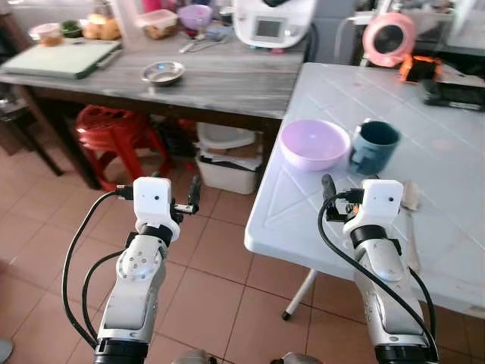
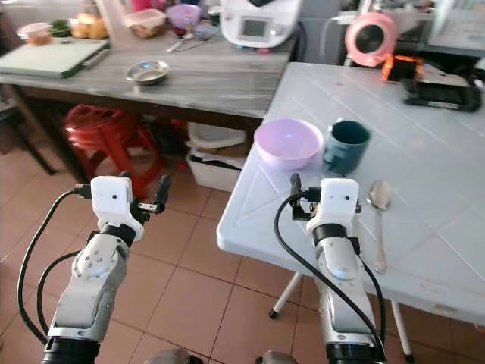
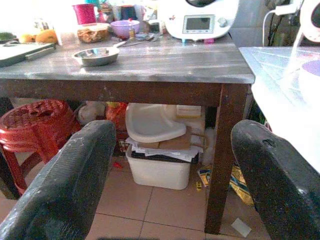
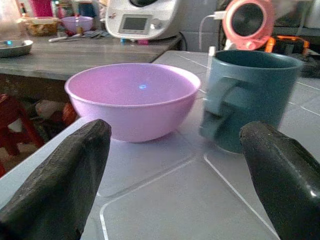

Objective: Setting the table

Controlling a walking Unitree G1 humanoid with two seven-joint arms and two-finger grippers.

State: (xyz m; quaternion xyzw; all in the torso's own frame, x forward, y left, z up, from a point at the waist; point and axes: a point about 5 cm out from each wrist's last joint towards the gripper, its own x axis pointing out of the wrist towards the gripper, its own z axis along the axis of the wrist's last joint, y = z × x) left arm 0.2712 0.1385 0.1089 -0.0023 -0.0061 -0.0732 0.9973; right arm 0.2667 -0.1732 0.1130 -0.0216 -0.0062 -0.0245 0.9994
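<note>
Black fingers of the right gripper (image 4: 170,175) stand wide apart with nothing between them, hovering low over the near edge of the white table (image 1: 455,152) and aimed at the two dishes ahead. Just beyond the fingertips sits the lilac bowl (image 4: 132,97), and right beside it — close enough that I cannot tell whether they touch — the teal mug (image 4: 252,95), upright, its handle turned toward the gripper. A metal spoon (image 2: 378,212) lies flat on the table alongside the right forearm, bowl end toward the mug.

The left gripper (image 3: 170,180) is also spread and empty, held out over the tiled floor (image 1: 212,258) off the table's corner, facing the grey wooden table (image 3: 150,62) and the white bin (image 3: 160,167) beneath it.

My reading is that the setting is partly laid — bowl, mug and spoon are all on the table but bunched near one corner — and the step in hand is an approach to one of them. The next move probably calls for easing the right gripper forward and closing on the mug's handle or the bowl's rim without nudging its neighbour.
</note>
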